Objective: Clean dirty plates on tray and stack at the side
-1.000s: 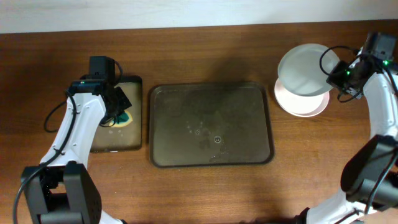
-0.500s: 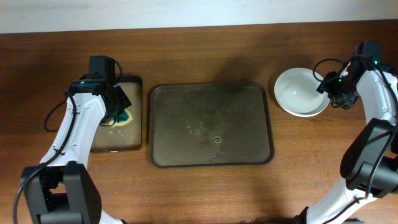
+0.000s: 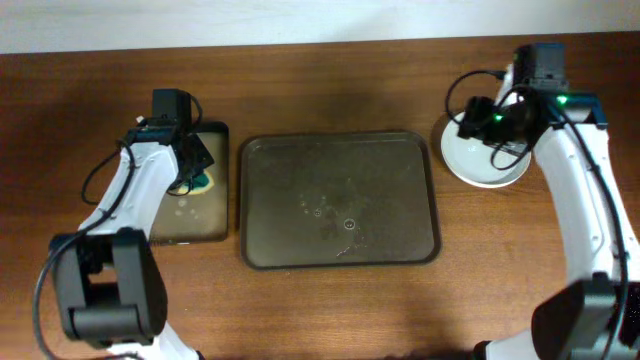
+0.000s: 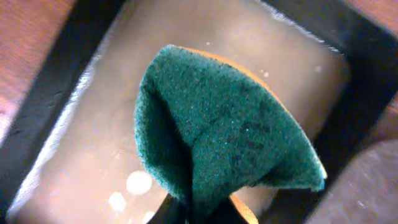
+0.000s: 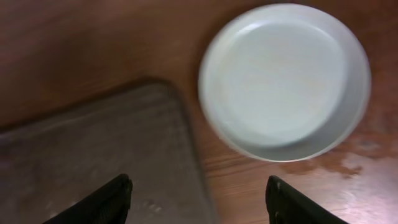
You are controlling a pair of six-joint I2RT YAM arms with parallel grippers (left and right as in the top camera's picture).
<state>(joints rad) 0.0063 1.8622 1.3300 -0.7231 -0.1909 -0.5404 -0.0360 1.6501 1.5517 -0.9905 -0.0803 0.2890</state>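
- the big brown tray (image 3: 340,255) sits bare in the middle of the table (image 3: 330,310), no plate on it, only faint marks and droplets on its floor
- the white plates (image 3: 487,165) are piled in one stack on the wood just right of the tray; from above i cannot count them, and the top one looks clean in my right wrist view
- my reading: the washing and stacking look done or nearly done, and what is left is likely only to set the sponge down and pull both arms clear
- my right gripper (image 5: 198,186) is spread wide and holds nothing, its two dark fingers apart at the bottom of the wrist view
- the stack lies ahead of those fingers and off to one side, not between them; seen from overhead, the gripper hangs over the stack's tray-side rim, and it seems clear of the plates
- my left gripper (image 3: 193,168) is pinching a folded green sponge (image 4: 230,143), its orange backing just showing, over the small black tray (image 4: 56,106), whose wet floor carries a few pale bubbles
- that sponge is well apart from the plates, with the whole brown tray between them
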